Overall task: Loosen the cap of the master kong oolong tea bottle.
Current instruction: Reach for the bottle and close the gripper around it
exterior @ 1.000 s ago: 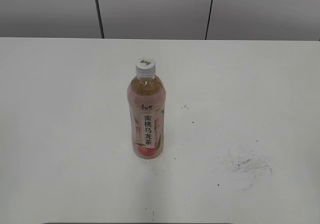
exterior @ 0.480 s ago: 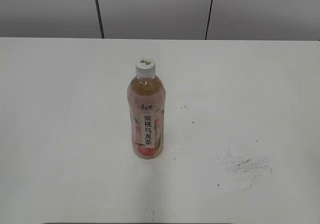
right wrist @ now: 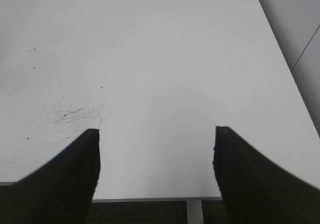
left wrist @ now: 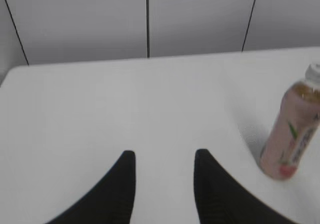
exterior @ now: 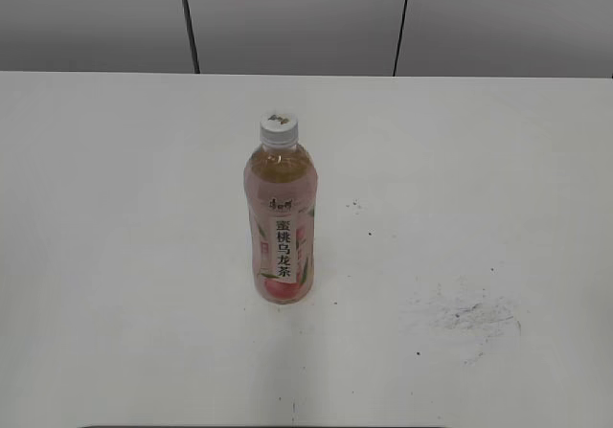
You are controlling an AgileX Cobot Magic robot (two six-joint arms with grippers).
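Note:
The master kong oolong tea bottle (exterior: 281, 222) stands upright near the middle of the white table, with its pink peach label and white strip of black characters facing the exterior view. Its white cap (exterior: 278, 127) is on the neck. The bottle also shows at the right edge of the left wrist view (left wrist: 293, 134), with the cap (left wrist: 314, 72) partly cut off. My left gripper (left wrist: 165, 156) is open and empty, well left of the bottle. My right gripper (right wrist: 157, 134) is open and empty over the table's front edge. Neither gripper shows in the exterior view.
The white table (exterior: 115, 256) has dark scuff marks at the front right (exterior: 469, 315), also seen in the right wrist view (right wrist: 75, 115). Grey wall panels (exterior: 297, 16) stand behind the table. The table's front edge (right wrist: 150, 198) lies under my right gripper.

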